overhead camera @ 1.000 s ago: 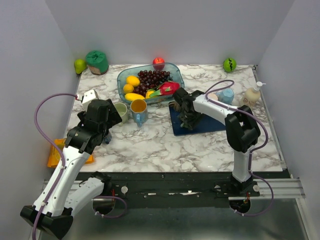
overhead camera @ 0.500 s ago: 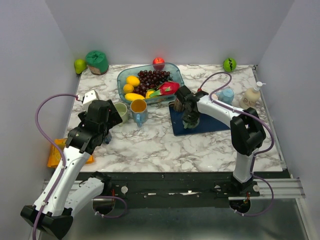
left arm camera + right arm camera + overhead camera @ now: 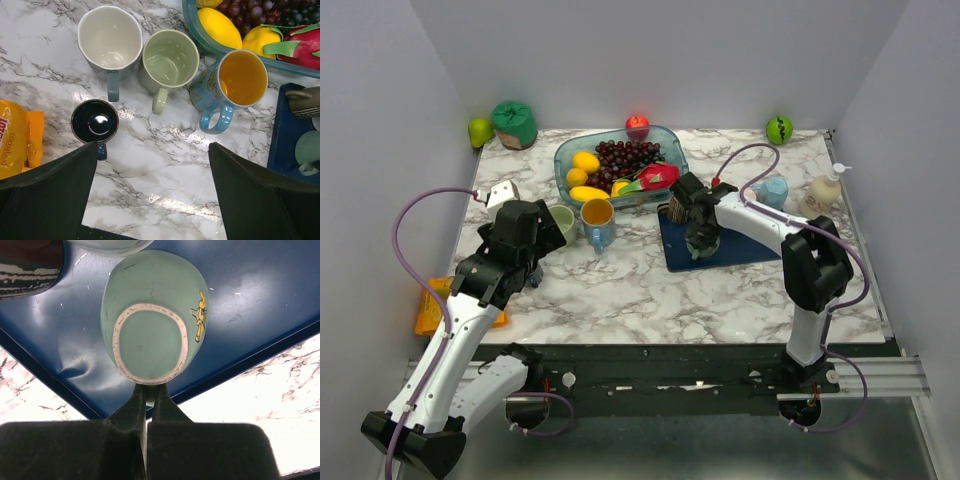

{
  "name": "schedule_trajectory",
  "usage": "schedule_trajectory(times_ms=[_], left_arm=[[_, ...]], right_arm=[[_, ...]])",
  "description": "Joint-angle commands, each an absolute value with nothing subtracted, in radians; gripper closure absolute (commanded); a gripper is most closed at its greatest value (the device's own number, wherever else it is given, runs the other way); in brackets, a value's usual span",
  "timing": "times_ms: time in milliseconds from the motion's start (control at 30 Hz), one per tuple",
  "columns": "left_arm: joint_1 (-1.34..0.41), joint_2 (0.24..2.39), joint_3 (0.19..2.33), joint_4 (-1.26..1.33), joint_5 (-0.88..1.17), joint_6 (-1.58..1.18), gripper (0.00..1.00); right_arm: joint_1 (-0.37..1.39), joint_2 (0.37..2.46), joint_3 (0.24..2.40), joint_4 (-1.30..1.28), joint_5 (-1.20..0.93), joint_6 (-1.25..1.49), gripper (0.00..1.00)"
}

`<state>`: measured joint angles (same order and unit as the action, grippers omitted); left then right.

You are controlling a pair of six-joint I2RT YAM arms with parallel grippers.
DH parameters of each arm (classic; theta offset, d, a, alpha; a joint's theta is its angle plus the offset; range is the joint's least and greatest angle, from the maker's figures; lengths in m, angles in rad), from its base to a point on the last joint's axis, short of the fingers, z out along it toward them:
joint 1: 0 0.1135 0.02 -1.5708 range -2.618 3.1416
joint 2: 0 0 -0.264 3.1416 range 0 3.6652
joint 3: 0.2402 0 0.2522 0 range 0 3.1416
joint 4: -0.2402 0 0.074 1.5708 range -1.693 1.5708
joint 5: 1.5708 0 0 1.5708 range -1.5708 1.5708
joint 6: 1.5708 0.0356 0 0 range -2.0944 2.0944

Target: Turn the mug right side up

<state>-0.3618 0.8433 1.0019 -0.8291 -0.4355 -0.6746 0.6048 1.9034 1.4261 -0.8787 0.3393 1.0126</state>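
A mint-green mug with a small yellow motif stands upside down on the blue mat, its pale-ringed base facing up. My right gripper is shut on the mug's handle, a sliver of green showing between the fingers. From above, the right gripper covers most of the mug on the mat. My left gripper hangs open over bare marble at the left, nothing between its fingers.
Several upright mugs stand by the left gripper: a grey-blue one, a light green one, a blue one with an orange inside, a small dark cup. A dark striped mug shares the mat. A fruit bowl sits behind, a yellow snack bag at the left.
The right gripper has shifted slightly over the mat and closed its jaws on the mug's handle. The left arm has not moved.
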Motion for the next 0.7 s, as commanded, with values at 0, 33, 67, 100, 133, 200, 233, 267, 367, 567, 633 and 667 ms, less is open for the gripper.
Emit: schedule_trajectory(times_ms=[0, 33, 67, 100, 133, 200, 233, 267, 367, 567, 633, 667], left_arm=[[-0.359, 0.830, 1.006, -0.779, -0.355, -0.637, 0.01], [-0.357, 0.831, 1.008, -0.773, -0.338, -0.624, 0.01], [-0.359, 0.831, 1.009, -0.767, -0.298, -0.620, 0.01], [-0.359, 0.830, 1.009, -0.750, -0.278, -0.614, 0.01], [-0.357, 0.830, 1.009, -0.741, -0.256, -0.604, 0.01], [-0.357, 0.828, 1.005, -0.706, -0.189, -0.597, 0.01], [-0.359, 0.827, 1.002, -0.692, -0.160, -0.588, 0.01], [-0.359, 0.825, 0.996, -0.678, -0.135, -0.584, 0.01], [-0.359, 0.816, 0.982, -0.617, -0.029, -0.572, 0.01], [-0.359, 0.799, 0.936, -0.464, 0.282, -0.600, 0.02], [-0.359, 0.795, 0.916, -0.372, 0.393, -0.656, 0.03], [-0.360, 0.793, 0.896, -0.338, 0.423, -0.679, 0.04]], right_arm=[[0.600, 1.855, 1.358, -0.735, 0.285, 0.951, 1.00], [0.600, 1.832, 1.342, -0.720, 0.279, 0.939, 1.00], [0.600, 1.809, 1.330, -0.689, 0.272, 0.931, 1.00], [0.600, 1.757, 1.309, -0.678, 0.256, 0.924, 1.00], [0.600, 1.735, 1.304, -0.673, 0.249, 0.913, 1.00], [0.600, 1.671, 1.299, -0.658, 0.209, 0.896, 1.00], [0.600, 1.646, 1.295, -0.654, 0.192, 0.888, 0.99], [0.598, 1.625, 1.290, -0.637, 0.174, 0.881, 1.00], [0.600, 1.534, 1.263, -0.592, 0.080, 0.876, 1.00], [0.600, 1.353, 1.204, -0.421, -0.121, 0.871, 1.00], [0.600, 1.310, 1.192, -0.355, -0.191, 0.865, 1.00], [0.600, 1.275, 1.183, -0.266, -0.221, 0.862, 1.00]])
